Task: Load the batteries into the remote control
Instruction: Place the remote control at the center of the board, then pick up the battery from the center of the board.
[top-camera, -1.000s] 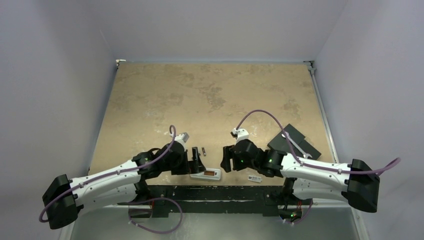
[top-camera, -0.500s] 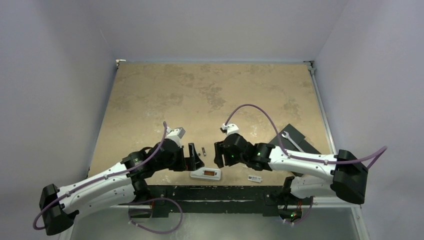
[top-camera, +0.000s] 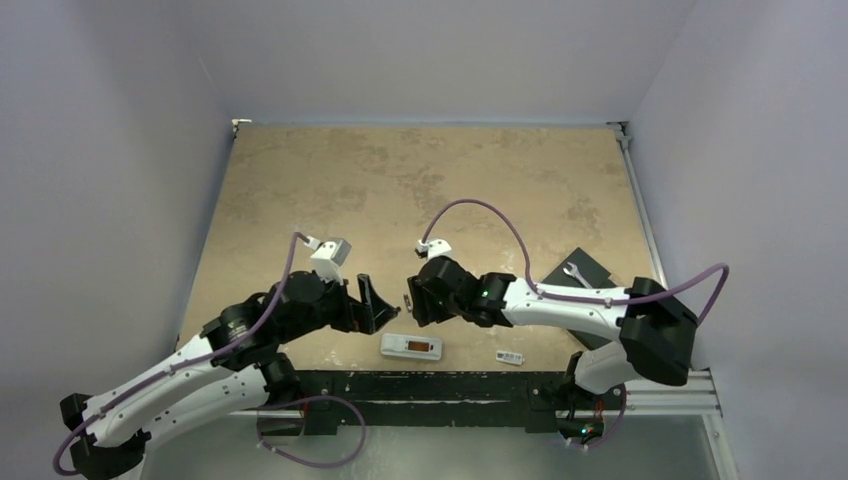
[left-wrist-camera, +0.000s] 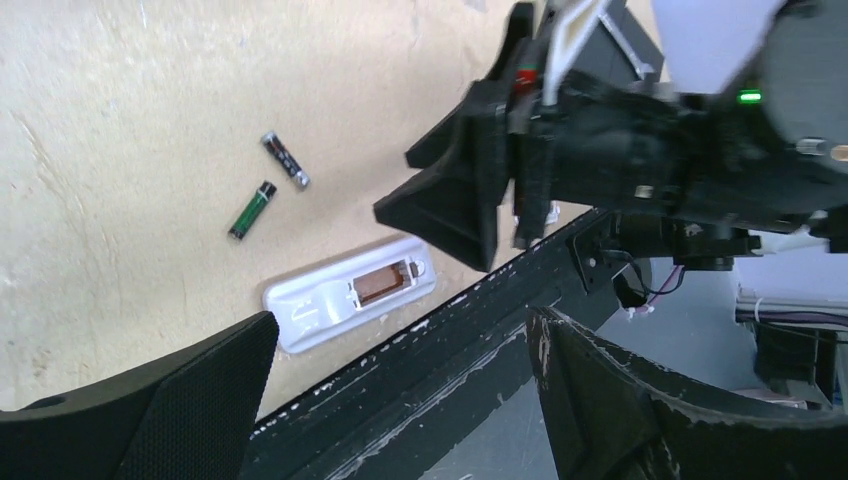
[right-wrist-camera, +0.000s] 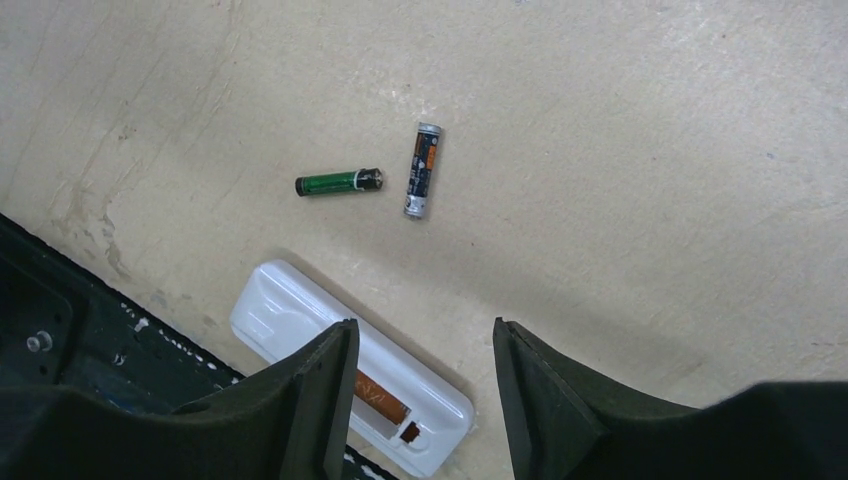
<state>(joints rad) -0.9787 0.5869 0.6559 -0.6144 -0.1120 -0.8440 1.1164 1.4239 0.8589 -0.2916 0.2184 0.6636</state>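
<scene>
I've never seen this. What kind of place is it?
Probably a robot lab booth: plain walls around a tan table, robot arms bolted at its edge, a remote control and batteries laid out.

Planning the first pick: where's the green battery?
In the right wrist view, the green battery lies left of centre, beside the black battery and just beyond the remote.
</scene>
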